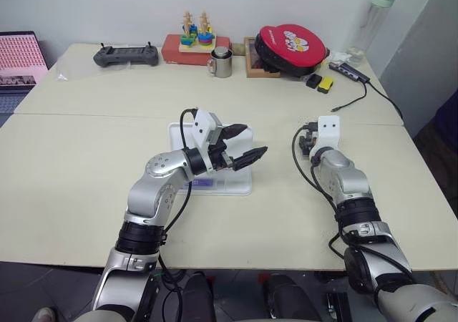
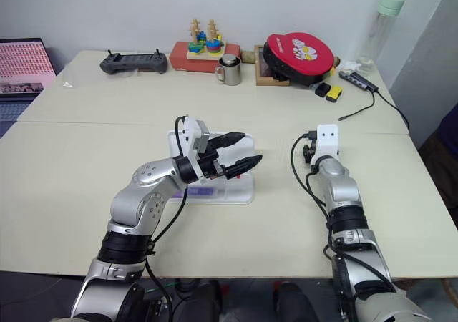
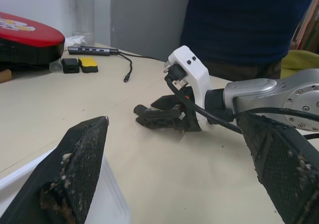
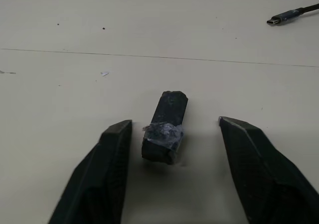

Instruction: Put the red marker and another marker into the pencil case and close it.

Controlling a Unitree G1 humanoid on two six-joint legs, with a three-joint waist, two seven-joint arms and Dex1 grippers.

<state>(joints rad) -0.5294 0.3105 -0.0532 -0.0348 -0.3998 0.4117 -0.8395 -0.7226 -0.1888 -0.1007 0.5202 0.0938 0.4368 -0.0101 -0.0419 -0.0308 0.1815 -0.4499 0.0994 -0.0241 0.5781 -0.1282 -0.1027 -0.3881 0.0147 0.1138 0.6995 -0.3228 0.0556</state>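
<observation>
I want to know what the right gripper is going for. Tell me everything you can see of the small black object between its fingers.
The small black object is a short, chunky, dark block with faceted edges, and a crumpled scrap of clear film or tape clings across its near end. It lies flat on the cream table. The right gripper stands open around it, one finger on each side, neither touching it. What it is made of I cannot tell.

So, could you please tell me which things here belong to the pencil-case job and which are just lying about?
Job: case; black block; purple highlighter, apparently lying in it.

Lying about: controller, mug, stacking toy, red pouch, bottle, hub, laptop.
</observation>
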